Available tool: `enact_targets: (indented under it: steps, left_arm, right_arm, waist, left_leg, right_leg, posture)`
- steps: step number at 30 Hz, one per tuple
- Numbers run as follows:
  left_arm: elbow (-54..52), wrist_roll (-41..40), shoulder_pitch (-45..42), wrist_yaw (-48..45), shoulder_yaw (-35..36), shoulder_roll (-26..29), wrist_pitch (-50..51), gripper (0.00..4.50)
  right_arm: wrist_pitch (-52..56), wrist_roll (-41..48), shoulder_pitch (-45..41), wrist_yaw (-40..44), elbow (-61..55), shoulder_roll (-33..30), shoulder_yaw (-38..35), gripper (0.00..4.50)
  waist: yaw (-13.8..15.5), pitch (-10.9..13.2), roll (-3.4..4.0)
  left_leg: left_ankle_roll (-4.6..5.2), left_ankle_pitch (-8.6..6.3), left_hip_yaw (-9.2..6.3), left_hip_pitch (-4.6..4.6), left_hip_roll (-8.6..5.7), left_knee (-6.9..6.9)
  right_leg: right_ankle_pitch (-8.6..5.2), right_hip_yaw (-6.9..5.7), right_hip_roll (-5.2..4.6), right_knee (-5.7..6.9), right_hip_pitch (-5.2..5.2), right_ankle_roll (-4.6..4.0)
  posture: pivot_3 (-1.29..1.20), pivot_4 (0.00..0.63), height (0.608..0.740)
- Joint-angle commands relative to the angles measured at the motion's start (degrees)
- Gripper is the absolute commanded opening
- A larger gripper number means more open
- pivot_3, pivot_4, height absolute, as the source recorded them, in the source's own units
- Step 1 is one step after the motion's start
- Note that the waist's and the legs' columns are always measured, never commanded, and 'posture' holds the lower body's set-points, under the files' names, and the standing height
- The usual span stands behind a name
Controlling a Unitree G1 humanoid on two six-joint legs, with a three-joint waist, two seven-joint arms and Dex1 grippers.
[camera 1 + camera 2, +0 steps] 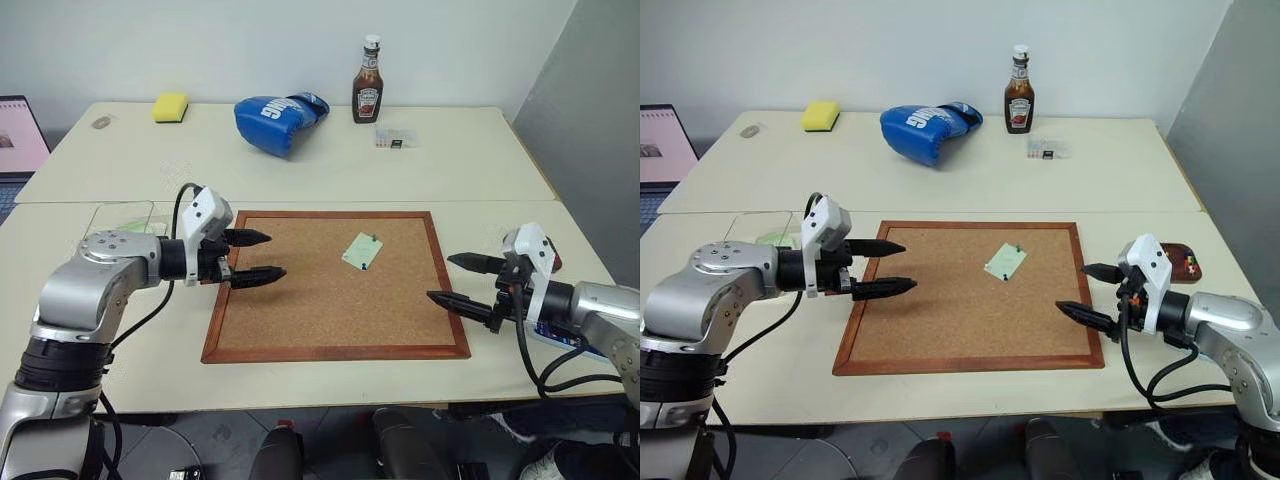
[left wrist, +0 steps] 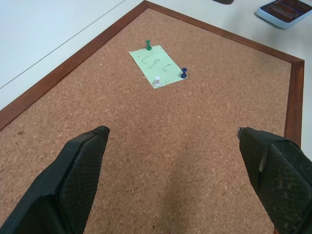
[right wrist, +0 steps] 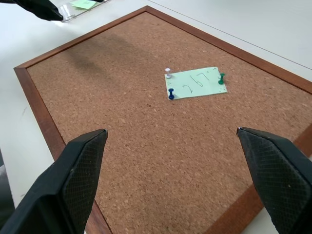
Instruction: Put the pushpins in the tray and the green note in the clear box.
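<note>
Pale green note point(image 3: 197, 83), blue glove point(image 1: 278, 117)

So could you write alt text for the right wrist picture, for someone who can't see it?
A pale green note is pinned flat to a wood-framed corkboard by three pushpins: white, blue and green. The right gripper hangs open in front of it, its two black fingers wide apart.

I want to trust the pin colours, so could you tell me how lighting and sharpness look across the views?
Left wrist view: even light, the green note and its pushpins sharp. Right wrist view: a soft shadow on the corkboard. Left eye view: no glare, pins too small to tell.
</note>
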Motion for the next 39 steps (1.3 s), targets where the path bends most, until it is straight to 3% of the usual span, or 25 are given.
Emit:
enact_targets:
  steps: [1, 27, 39]
  left_arm:
    - [1.0, 1.3, -2.3, -0.1, 0.6, 0.8, -3.0, 4.49]
    - [1.4, 0.9, -3.1, -0.1, -0.2, -1.4, -2.6, 4.49]
    - [0.8, 3.2, -1.0, 3.8, -2.1, -7.5, -7.9, 2.2]
  right_arm:
    - [-1.0, 1.2, -1.1, -0.2, -0.5, -0.9, -1.4, 4.5]
    - [-2.7, 0.3, -1.4, -2.1, 0.6, -0.2, 0.0, 4.5]
    - [-9.8, -7.1, -6.6, -6.5, 7.5, 4.0, 7.5, 4.5]
  waist:
    - [0.0, 0.0, -0.01]
    - [0.1, 0.0, 0.0]
    - [0.1, 0.0, 0.0]
  left_leg:
    - [0.0, 0.0, -0.01, 0.0, 0.0, 0.0]
    - [0.0, 0.0, 0.0, 0.0, 0.0, 0.08]
    - [0.0, 0.0, 0.01, 0.04, -0.01, 0.14]
  right_leg:
    - [0.0, 0.0, 0.0, 0.01, 0.0, 0.0]
    - [0.13, 0.0, 0.0, 0.1, 0.01, 0.21]
    - [0.18, 0.03, 0.0, 0.16, 0.05, 0.29]
  posture:
    - [0.0, 0.15, 0.74]
    - [0.0, 0.15, 0.74]
    - [0.0, 0.15, 0.74]
